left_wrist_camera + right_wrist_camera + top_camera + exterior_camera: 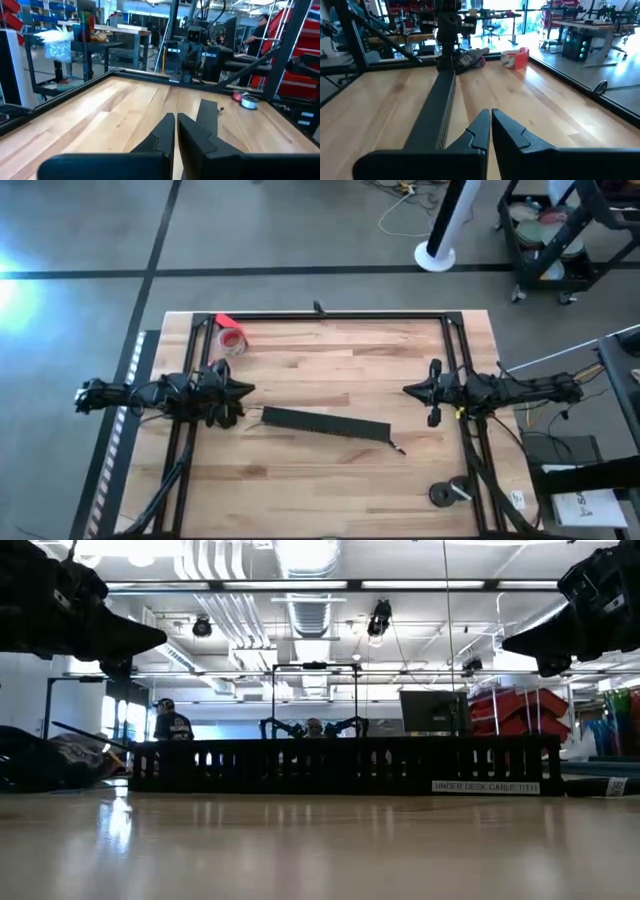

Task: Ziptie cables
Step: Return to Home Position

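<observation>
Lying flat: long slotted black duct (325, 423) | pale planked wood table (330, 480) | left jaws, right jaws pressed together, empty

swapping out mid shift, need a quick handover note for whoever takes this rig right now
Left gripper: shut, empty, raised over the table's left side.
Right gripper: shut, empty, raised over its right side.
Black cable duct: lies mid-table between the arms, looks closed; a thin cable end pokes from its right end.
Ziptie: not visible in any view.
Done: duct closed. Left: confirm the cables are tied; arms look parked.
</observation>
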Robot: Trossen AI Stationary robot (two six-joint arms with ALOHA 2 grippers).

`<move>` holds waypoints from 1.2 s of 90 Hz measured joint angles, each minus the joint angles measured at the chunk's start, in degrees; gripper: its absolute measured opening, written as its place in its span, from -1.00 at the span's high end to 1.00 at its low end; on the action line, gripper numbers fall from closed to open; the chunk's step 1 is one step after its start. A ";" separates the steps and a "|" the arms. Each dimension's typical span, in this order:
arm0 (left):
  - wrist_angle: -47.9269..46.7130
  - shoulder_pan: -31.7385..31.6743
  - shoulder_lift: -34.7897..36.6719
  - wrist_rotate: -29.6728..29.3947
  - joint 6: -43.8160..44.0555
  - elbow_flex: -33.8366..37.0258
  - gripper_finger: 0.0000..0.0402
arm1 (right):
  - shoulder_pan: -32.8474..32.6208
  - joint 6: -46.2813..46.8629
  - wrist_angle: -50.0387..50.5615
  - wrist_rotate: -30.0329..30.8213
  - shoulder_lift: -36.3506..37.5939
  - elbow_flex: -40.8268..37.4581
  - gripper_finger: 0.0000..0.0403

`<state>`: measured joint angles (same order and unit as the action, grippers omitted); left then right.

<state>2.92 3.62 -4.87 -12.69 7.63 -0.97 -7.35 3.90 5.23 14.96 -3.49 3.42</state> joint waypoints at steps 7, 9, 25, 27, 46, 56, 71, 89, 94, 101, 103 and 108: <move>-0.12 0.00 -0.79 0.00 0.01 0.00 0.98 | 0.00 0.09 -0.01 0.00 0.00 0.00 0.98; -0.07 0.00 -0.98 0.00 0.01 0.00 0.99 | 0.00 0.08 -0.01 0.00 0.00 0.00 0.98; 0.05 0.00 -3.06 0.00 -0.01 -0.07 0.98 | 0.00 0.05 0.00 0.00 0.00 0.00 0.98; 0.13 0.00 -3.35 0.00 -0.01 -0.07 0.98 | 0.00 0.00 -0.01 0.00 0.00 0.00 0.98; -0.09 0.00 -5.68 -0.02 -0.02 -0.07 0.98 | 0.00 0.05 0.01 0.00 0.00 0.00 0.98; 0.05 0.00 -6.93 -0.01 -0.02 -0.07 0.99 | 0.00 0.00 -0.01 0.00 0.00 -0.02 0.99; 0.02 0.00 -8.51 0.00 -0.02 -0.07 0.98 | 0.00 0.02 -0.01 0.02 0.00 -0.02 0.99; 0.00 0.00 -10.07 0.00 -0.02 -0.07 0.97 | 0.00 0.11 -0.01 0.00 0.00 -0.02 0.98; 0.06 0.00 -10.46 0.00 -0.02 -0.07 0.98 | 0.00 0.05 -0.01 0.00 0.00 -0.02 0.99; -0.02 0.00 -10.96 0.00 -0.02 -0.08 0.99 | 0.00 0.08 -0.01 0.00 0.00 -0.02 0.99; 0.02 0.00 -11.11 0.00 -0.02 -0.07 0.99 | 0.00 0.11 -0.01 0.00 0.00 -0.02 0.98; 0.04 0.00 -11.46 -0.01 -0.01 -0.09 0.99 | 0.00 0.03 -0.01 0.00 0.00 -0.02 0.98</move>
<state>2.96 3.62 -16.34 -12.69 7.62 -1.06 -7.35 3.93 5.21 14.96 -3.49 3.40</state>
